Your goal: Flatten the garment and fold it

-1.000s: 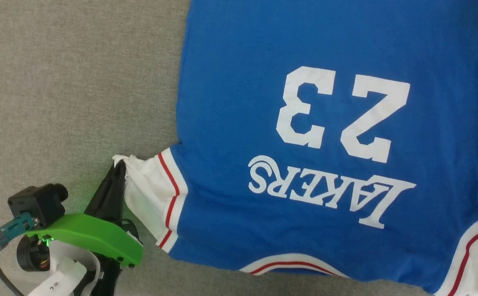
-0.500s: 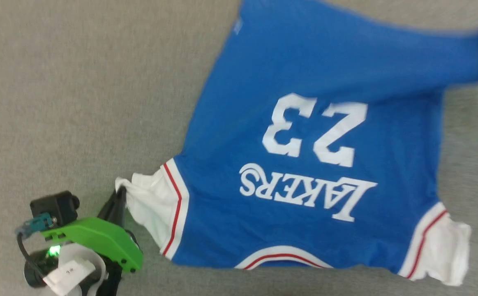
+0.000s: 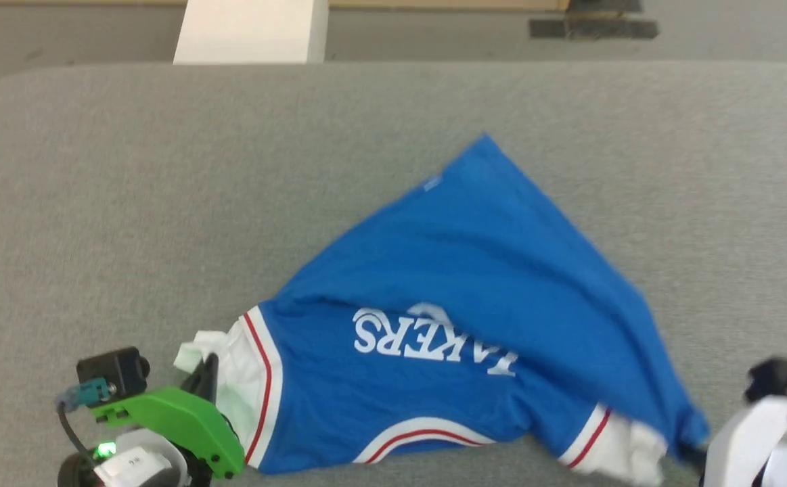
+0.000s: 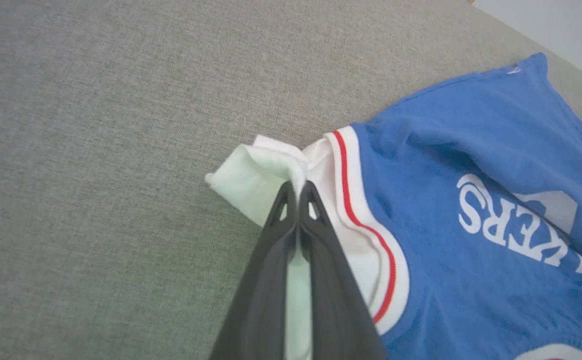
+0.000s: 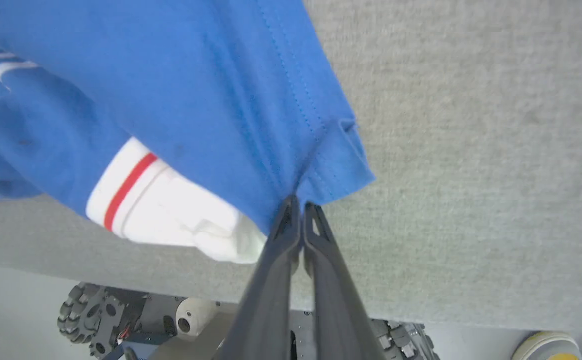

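A soft gray table holds the blue garment, which lies crumpled from the middle toward 5 o'clock. A white block stands past the table at 11 o'clock. The white word is upside down and reads "KERS". A blue fold hides its start. The left gripper, at 7 o'clock, is pinched tight on the white sleeve. The right gripper, at 4 o'clock, is pinched on a blue hem corner.

One garment, two end effectors, one table
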Available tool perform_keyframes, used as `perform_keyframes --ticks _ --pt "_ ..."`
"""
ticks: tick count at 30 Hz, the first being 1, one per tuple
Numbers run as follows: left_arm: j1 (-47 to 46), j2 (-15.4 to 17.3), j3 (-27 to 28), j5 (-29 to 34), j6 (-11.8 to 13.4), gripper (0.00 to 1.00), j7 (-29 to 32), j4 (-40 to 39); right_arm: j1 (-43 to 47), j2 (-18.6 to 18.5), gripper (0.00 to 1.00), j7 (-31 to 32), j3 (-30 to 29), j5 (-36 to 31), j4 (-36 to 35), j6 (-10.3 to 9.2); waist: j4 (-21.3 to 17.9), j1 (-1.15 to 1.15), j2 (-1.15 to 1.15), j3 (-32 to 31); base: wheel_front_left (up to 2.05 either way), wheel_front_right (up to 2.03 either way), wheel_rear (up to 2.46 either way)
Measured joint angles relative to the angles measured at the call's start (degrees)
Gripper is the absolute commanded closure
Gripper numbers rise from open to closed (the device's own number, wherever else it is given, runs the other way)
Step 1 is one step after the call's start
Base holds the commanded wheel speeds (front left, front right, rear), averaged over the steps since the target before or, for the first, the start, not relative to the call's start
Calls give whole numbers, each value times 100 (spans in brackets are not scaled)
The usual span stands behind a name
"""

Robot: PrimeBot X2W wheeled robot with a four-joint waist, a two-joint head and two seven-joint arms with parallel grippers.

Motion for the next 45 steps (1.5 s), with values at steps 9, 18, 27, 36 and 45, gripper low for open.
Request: perform_keyframes --ticks 9,18,27,36,45 --pt "47 -37 13 -70 -2 100 -111 258 -291 169 0 -1368 -508 578 -85 0 -170 0 0 -398 0 0 0" --pt "9 14 64 -108 -11 100 -137 85 -2502 -179 0 -2212 250 345 526 0 -91 0 0 -212 0 0 0" --pt "-326 -4 -70 -97 -35 100 -209 -193 -4675 -689 0 -1362 1596 -639 2410 0 322 0 0 423 0 0 0" --pt "-570 -116 -198 -96 -104 100 -342 -221 -5999 -940 0 -492 2693 -1122 3816 0 872 0 0 1155 0 0 0" --pt "-748 -159 -230 -97 -162 100 -461 -100 -6562 -1036 55 -12 3310 -915 4408 0 1226 0 0 1688 0 0 0"
